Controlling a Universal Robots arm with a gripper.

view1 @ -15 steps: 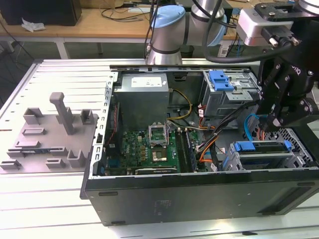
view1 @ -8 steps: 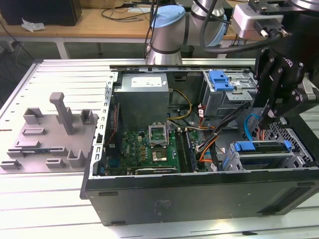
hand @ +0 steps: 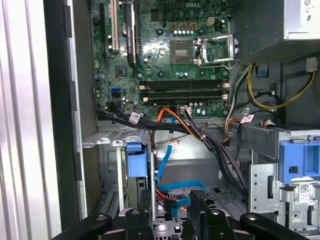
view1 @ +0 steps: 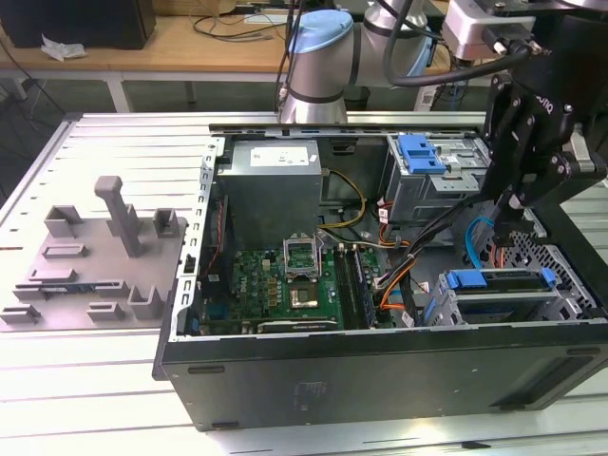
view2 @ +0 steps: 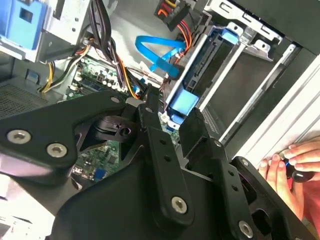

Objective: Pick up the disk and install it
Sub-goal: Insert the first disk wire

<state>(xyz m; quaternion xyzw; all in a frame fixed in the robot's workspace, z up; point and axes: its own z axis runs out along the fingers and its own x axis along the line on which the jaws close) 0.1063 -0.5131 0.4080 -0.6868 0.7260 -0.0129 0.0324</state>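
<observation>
The disk (view1: 502, 293) sits in the drive bay at the front corner of the open computer case, on the exterior view's right. Its bright blue carrier bracket frames the dark body. The carrier's blue end tab appears in both wrist views (view2: 182, 104) (hand: 137, 160), slotted between the bay's metal rails. My black gripper (view1: 505, 228) hangs just above the bay, a little behind the disk. Its fingers (hand: 197, 212) stand apart with nothing between them, seen also in the second wrist view (view2: 170, 117). The gripper is open and not touching the disk.
A blue flat cable (view1: 475, 242) loops under the gripper beside black and orange wire bundles. An upper drive cage with a blue latch (view1: 423, 152), the grey power supply (view1: 271, 180) and the motherboard (view1: 285, 280) share the case. A person's hand (view2: 290, 165) rests outside the case wall. A grey fixture (view1: 104, 247) stands on the exterior view's left.
</observation>
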